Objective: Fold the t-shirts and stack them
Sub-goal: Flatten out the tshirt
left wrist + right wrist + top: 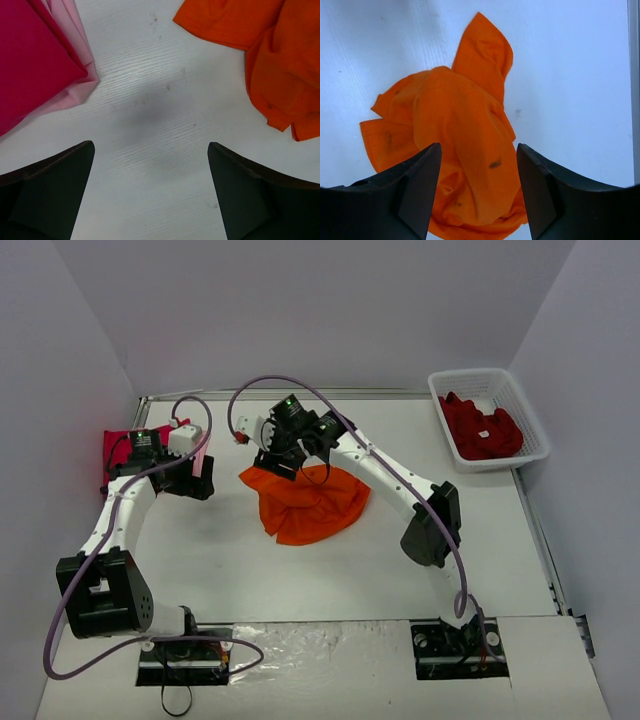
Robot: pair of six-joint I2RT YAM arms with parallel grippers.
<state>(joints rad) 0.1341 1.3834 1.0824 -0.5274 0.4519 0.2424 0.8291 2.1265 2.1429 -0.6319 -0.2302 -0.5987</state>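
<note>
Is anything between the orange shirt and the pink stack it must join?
Nothing lies on the table between the orange shirt and the pink stack, but the left gripper hangs open right over that gap.

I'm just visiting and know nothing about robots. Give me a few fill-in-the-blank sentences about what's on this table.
The crumpled t-shirt in the middle of the table is ____.
The white basket holds t-shirts that are dark ____.
The left gripper hangs over bare table with its jaws ____.
Missing words: orange; red; open.
</note>
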